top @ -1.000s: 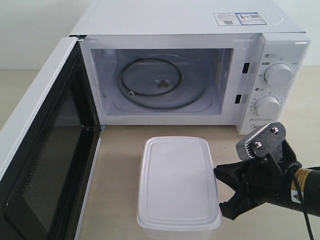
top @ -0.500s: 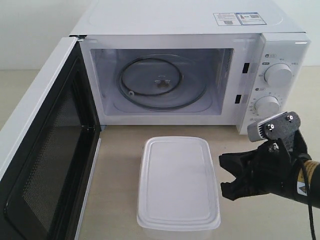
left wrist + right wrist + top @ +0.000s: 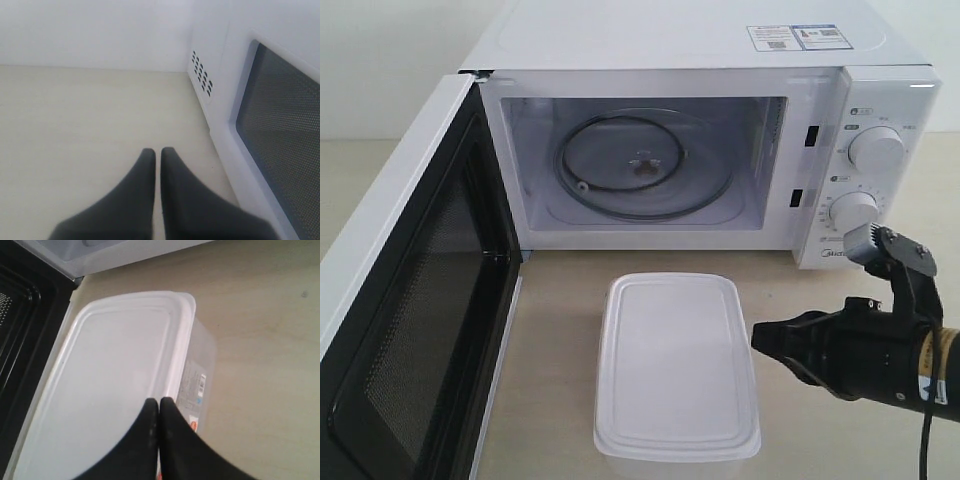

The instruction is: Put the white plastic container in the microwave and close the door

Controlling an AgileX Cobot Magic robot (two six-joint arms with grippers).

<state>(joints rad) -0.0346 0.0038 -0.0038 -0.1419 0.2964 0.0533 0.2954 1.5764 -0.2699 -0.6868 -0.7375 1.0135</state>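
Judging progress, we count 0 of 2 steps done: container (image 3: 677, 365) outside the microwave (image 3: 670, 35), door (image 3: 410, 300) open; left gripper (image 3: 157, 155) and right gripper (image 3: 760, 338) have jaws together, empty.

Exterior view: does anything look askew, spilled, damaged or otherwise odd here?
Nothing stands out. The white plastic container sits flat, lid on, before the microwave, whose door stands wide open. The turntable lies level inside. No spill shows. The right gripper, jaws shut, is at the container's right edge.

Door (image 3: 420, 300), near-left part cut off at the edge; white plastic container (image 3: 675, 370), near wall cropped; top stickers (image 3: 798, 37), print too small.
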